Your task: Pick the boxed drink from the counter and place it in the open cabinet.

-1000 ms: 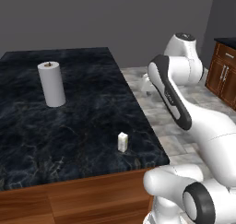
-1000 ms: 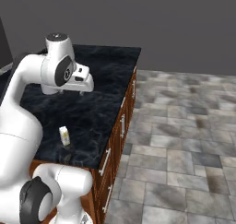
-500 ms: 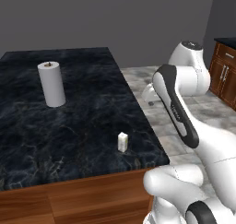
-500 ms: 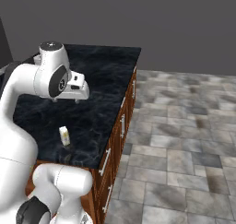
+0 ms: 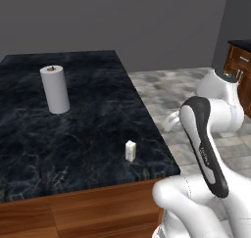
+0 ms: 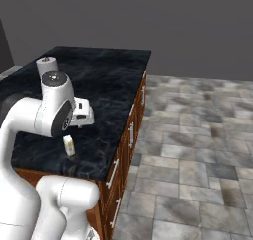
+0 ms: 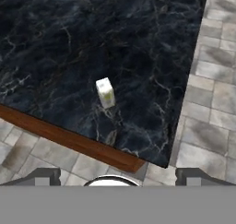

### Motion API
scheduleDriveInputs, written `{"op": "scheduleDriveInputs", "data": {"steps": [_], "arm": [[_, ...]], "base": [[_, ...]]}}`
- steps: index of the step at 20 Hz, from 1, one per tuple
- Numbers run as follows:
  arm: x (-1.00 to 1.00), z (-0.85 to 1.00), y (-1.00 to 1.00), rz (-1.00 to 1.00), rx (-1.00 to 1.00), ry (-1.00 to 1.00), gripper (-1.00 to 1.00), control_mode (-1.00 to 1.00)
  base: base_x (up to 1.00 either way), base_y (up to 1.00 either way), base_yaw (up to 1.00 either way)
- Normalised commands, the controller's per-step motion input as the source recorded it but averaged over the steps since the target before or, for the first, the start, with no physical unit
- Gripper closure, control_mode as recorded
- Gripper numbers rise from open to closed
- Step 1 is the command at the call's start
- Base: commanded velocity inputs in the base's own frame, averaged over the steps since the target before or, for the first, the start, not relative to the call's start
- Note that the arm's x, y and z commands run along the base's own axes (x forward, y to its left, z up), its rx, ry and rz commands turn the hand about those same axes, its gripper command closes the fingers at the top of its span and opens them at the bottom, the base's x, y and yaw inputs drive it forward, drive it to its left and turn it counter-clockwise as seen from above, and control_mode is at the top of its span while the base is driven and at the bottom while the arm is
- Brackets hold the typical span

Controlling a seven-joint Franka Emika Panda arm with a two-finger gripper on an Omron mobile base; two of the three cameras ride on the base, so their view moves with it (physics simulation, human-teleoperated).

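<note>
Boxed drink [image 5: 130, 151]: small white-cream carton, upright on the desk [image 5: 88, 114], close to the near right corner, a little in from both the near edge and the right edge. In the right base view the carton [image 6: 69, 146] stood just below the white wrist of the arm, untouched. In the hand view it [image 7: 105, 92] appeared near the middle, with a faint green mark on one face, apart from the finger tips.

Desk: broad black stone top with pale veining, warm-brown wood front and sides; the right side carried drawers with silver bar handles [image 6: 114, 173].

Paper towel roll [image 5: 54, 89]: tall white cylinder, upright, at the far left part of the desk, well apart from the carton. In the right base view its top [image 6: 45, 64] showed behind the arm's joint.

Gripper [image 7: 117, 174]: two dark finger tips [image 7: 42, 176] stood at the bottom of the hand view, spread far apart; the jaws were wide, with nothing between them. The hand looked down over the desk's near corner, above the carton and not touching it.

Floor [image 6: 197, 150]: grey stone tiles right of the desk.

Low cabinet [image 5: 238, 60]: reddish-brown wood under a dark top, at the far right.
</note>
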Motion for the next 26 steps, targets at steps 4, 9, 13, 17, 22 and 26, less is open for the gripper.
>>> {"op": "scheduleDriveInputs", "data": {"steps": [4, 9, 13, 17, 22, 26], "arm": [[-0.36, -0.49, -0.01, 0.18, 0.03, -0.16, -1.00, -1.00], [-0.18, -0.33, 0.00, 0.19, 0.02, -0.12, -1.00, -1.00], [-0.18, -0.29, 0.00, 0.18, 0.06, -0.12, -1.00, -1.00], [-0.18, -0.24, 0.00, 0.16, 0.05, -0.16, -1.00, -1.00], [-0.12, -0.24, 0.00, 0.17, 0.10, -0.15, -1.00, -1.00], [0.00, -0.23, 0.00, 0.14, 0.11, -0.17, -1.00, -1.00]], "base": [[0.00, 0.00, 0.00], [0.00, 0.00, 0.00], [0.00, 0.00, 0.00], [0.00, 0.00, 0.00], [0.00, 0.00, 0.00], [0.00, 0.00, 0.00]]}}
